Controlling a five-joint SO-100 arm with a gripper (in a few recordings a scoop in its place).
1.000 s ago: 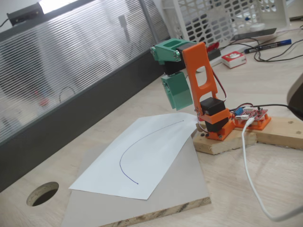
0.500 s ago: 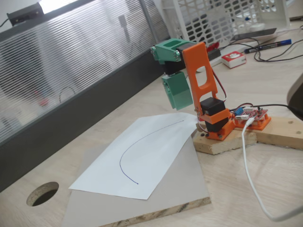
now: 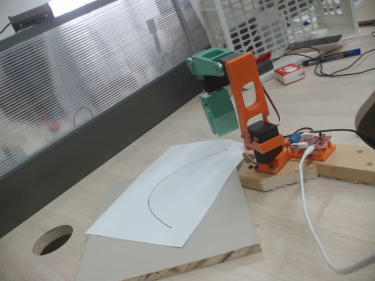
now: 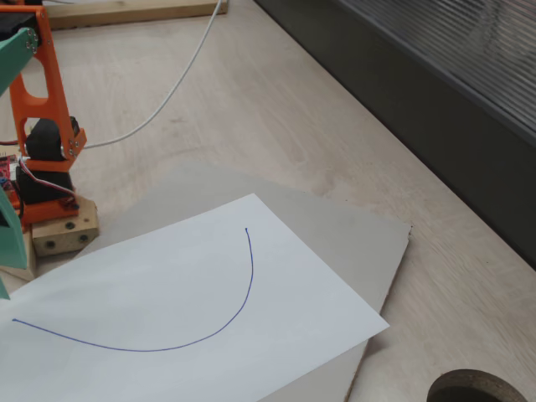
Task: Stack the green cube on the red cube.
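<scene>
Fixed view: your orange-and-green arm sits folded on its wooden block, green gripper (image 3: pixel 220 111) hanging over the white paper sheet with the blue arc (image 3: pixel 176 196); claw state can't be told; you have no cube to locate | fixed view: grey board (image 4: pixel 368 239), paper, no cubes, so grip and axis stay unjudged.

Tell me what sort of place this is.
Probably a hobby or lab workbench: a small orange and green arm on a wooden block, a red circuit board with loose cables, and a white crate behind.
</scene>
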